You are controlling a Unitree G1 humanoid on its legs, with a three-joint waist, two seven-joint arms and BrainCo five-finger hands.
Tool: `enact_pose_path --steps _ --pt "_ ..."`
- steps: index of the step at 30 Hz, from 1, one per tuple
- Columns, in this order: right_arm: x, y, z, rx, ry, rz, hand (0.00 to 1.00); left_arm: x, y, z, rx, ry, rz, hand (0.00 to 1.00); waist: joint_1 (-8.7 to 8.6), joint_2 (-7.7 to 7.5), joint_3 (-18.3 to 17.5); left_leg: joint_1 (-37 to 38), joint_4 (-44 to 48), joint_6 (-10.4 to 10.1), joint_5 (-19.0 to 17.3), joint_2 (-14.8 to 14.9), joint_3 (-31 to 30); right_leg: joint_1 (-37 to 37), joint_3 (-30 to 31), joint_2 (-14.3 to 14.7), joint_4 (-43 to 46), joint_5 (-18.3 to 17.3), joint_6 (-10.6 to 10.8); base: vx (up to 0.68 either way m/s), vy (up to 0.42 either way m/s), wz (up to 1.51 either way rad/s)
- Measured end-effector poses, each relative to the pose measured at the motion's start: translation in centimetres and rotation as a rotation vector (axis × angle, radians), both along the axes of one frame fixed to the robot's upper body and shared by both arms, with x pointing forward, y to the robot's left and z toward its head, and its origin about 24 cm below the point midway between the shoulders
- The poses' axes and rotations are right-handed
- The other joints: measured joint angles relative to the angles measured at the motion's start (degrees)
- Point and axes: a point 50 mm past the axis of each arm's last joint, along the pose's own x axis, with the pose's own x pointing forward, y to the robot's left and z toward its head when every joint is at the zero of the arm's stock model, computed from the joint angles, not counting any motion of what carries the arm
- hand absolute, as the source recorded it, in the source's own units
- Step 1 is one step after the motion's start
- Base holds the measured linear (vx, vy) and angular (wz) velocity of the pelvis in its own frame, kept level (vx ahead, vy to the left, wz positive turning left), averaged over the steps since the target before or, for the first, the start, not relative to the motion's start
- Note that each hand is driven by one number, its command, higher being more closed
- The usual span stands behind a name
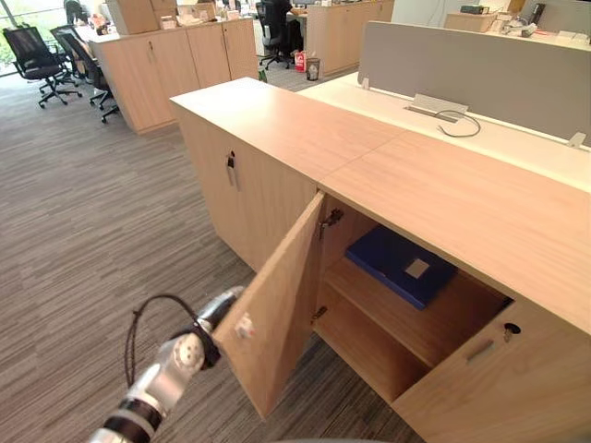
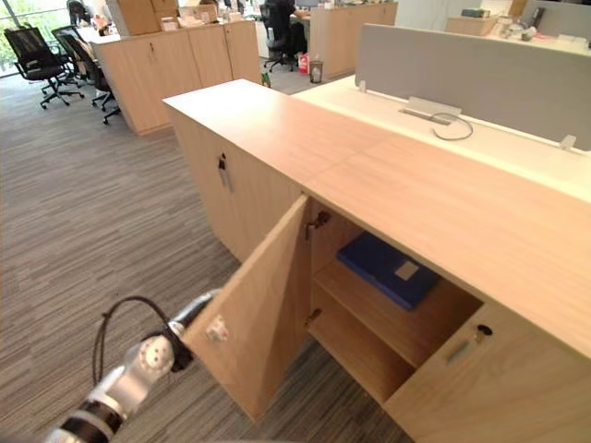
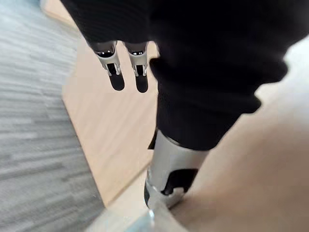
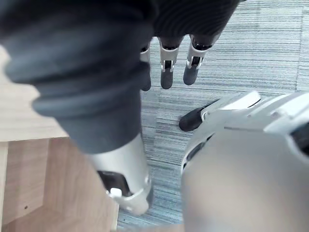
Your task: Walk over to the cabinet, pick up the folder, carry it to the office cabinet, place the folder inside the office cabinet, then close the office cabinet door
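Note:
The office cabinet (image 1: 434, 185) stands in front of me with its left door (image 1: 277, 305) swung out towards me. A blue folder (image 1: 404, 266) with a white label lies flat on the upper shelf inside. My left hand (image 1: 222, 309) reaches to the outer face of that door. Its fingers (image 3: 126, 67) are straight against the wood panel (image 3: 111, 130), holding nothing. My right hand (image 4: 176, 67) hangs over the grey carpet, fingers straight and empty.
The cabinet's right door (image 1: 499, 369) is closed, with a keyhole and a handle. A matching closed cabinet (image 1: 231, 166) with a key adjoins on the left. Behind are a white desk with a grey partition (image 1: 462, 74), and office chairs (image 1: 37, 60) at the far left.

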Motion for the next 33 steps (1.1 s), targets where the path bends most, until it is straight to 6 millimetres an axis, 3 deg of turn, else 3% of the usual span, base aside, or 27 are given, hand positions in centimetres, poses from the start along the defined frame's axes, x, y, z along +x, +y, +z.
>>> enact_pose_path --steps 2,4,8,10,12,13,14,15,17,18,20,22,24,26,28,30,33 --pt "0.5 0.2 0.0 0.008 -0.007 0.008 0.0 -1.2 -1.7 -0.7 -0.106 0.058 -0.019 0.0 -0.21 -0.13 0.06 0.14 0.01 -0.04 -0.05 -0.01 -0.04 0.26 0.0 0.03 -0.32 0.03 -0.02 0.06 0.003 -0.02" --pt "1.8 0.5 0.0 0.011 -0.03 0.044 0.0 -3.6 -4.7 -2.1 -0.273 0.177 -0.046 0.0 -0.68 -0.23 0.1 0.21 0.01 -0.09 -0.14 0.04 -0.02 0.46 0.05 0.13 -0.78 0.16 -0.21 0.0 0.0 0.0" --pt "2.4 0.6 0.1 0.011 -0.045 0.059 0.0 -5.8 -8.1 -2.5 -0.57 0.321 -0.019 0.0 -0.97 -0.73 0.88 2.27 0.02 -0.46 -1.23 0.61 2.35 0.6 2.29 0.51 0.06 -0.02 -0.6 -0.01 0.01 -0.28" --pt "2.7 0.7 0.1 0.011 -0.047 0.088 0.0 -6.9 -8.6 -2.9 -0.635 0.384 -0.01 0.0 -1.2 -0.67 1.07 3.34 0.02 -1.0 -2.32 1.33 5.51 -1.28 4.51 1.0 1.97 -0.37 -1.37 -0.08 -0.007 -0.88" --pt "3.2 0.9 0.2 0.011 -0.061 0.096 0.0 -6.9 -8.4 -3.1 -0.655 0.385 0.022 0.0 -1.18 -0.26 2.27 3.72 0.01 -0.98 -2.78 2.83 8.62 -3.55 0.86 1.22 4.2 -0.85 -4.25 -0.11 -0.04 -0.86" --pt "3.4 0.6 0.3 0.001 -0.07 0.101 0.0 -6.6 -7.8 -3.8 -0.661 0.391 0.087 0.0 -1.52 -0.38 3.5 3.88 0.0 -1.07 -2.92 3.33 9.78 -3.84 -6.31 -0.22 5.4 -1.19 -6.39 -0.09 -0.018 -0.71" --pt "3.0 0.6 0.3 -0.002 -0.062 0.099 0.0 -6.4 -6.0 -5.7 -0.622 0.42 0.224 0.0 -1.7 -0.53 3.67 3.92 0.01 -1.41 -3.06 3.8 10.53 -3.75 -10.72 -0.9 4.98 -0.4 -6.2 -0.09 -0.023 -0.6" --pt "2.7 0.7 0.2 -0.001 -0.055 0.098 0.0 -6.4 -5.1 -6.7 -0.576 0.43 0.281 0.0 -1.79 -0.8 3.7 3.89 0.01 -1.56 -3.08 4.07 10.68 -3.63 -10.62 -0.51 4.22 0.23 -5.4 -0.04 -0.036 -0.41" --pt "1.4 0.7 0.0 -0.003 -0.016 0.088 0.0 -7.2 -1.0 -9.9 -0.389 0.481 0.541 0.0 -1.79 -1.22 3.43 4.04 0.02 -2.7 -3.0 5.47 11.26 -2.19 -10.22 1.58 0.09 2.42 -3.18 0.01 -0.103 -0.21" --pt "1.0 0.7 0.0 -0.003 -0.007 0.085 0.0 -7.8 0.4 -10.6 -0.354 0.496 0.631 0.0 -1.77 -1.26 3.26 4.06 0.03 -3.06 -2.97 5.92 11.57 -1.81 -9.96 2.31 -1.07 3.03 -2.86 0.04 -0.131 -0.28" --pt "0.4 0.8 -0.1 -0.009 0.016 0.071 0.0 -11.1 4.8 -12.4 -0.263 0.535 0.989 0.0 -1.64 -1.26 3.13 4.33 0.27 -4.22 -2.62 7.66 12.36 -0.55 -9.38 4.68 -4.24 4.66 -2.59 0.07 -0.135 -0.24" --pt "0.3 0.8 -0.1 -0.023 0.026 0.049 0.0 -13.4 6.5 -12.7 -0.199 0.523 1.152 0.0 -1.31 -1.28 3.12 4.35 1.08 -4.98 -3.06 8.74 12.49 -0.17 -9.23 5.67 -4.51 4.48 -2.87 0.07 -0.101 -0.11" --pt "0.3 0.7 -0.1 -0.037 0.027 0.036 0.0 -15.3 7.2 -13.0 -0.157 0.525 1.249 0.0 -0.77 -1.36 3.19 4.12 3.17 -5.09 -4.37 9.43 12.49 0.45 -8.79 6.06 -4.62 4.3 -3.14 0.09 -0.072 -0.13" --pt "1.2 0.7 0.0 -0.047 -0.011 0.009 0.0 -17.8 7.3 -13.5 -0.175 0.559 1.397 0.0 0.52 -1.12 3.62 2.6 11.84 -4.72 -9.12 11.36 12.35 1.78 -7.53 6.19 -4.28 3.76 -3.3 0.08 -0.045 -0.27" --pt "1.7 0.6 0.1 -0.048 -0.041 -0.024 0.0 -19.2 7.4 -13.7 -0.203 0.58 1.495 0.0 0.75 -0.63 4.1 -0.61 21.47 -3.49 -13.27 13.88 10.8 2.17 -7.32 6.52 -2.51 2.37 -3.22 0.04 -0.037 -0.07" --pt "1.7 0.9 0.1 -0.039 -0.053 -0.051 0.0 -20.3 7.6 -13.9 -0.224 0.596 1.565 0.0 1.09 -0.23 5.36 -3.27 29.81 -2.22 -14.91 16.03 8.86 2.78 -7.21 6.86 -0.94 1.12 -3.31 -0.06 -0.016 0.04" --pt "1.5 0.9 0.1 -0.037 -0.062 -0.085 0.0 -21.7 6.4 -14.3 -0.352 0.628 1.706 0.0 2.13 -0.01 6.12 -6.29 38.92 -2.07 -15.03 17.72 4.68 3.42 -5.4 7.45 0.19 0.69 -3.19 -0.05 0.019 -0.23"
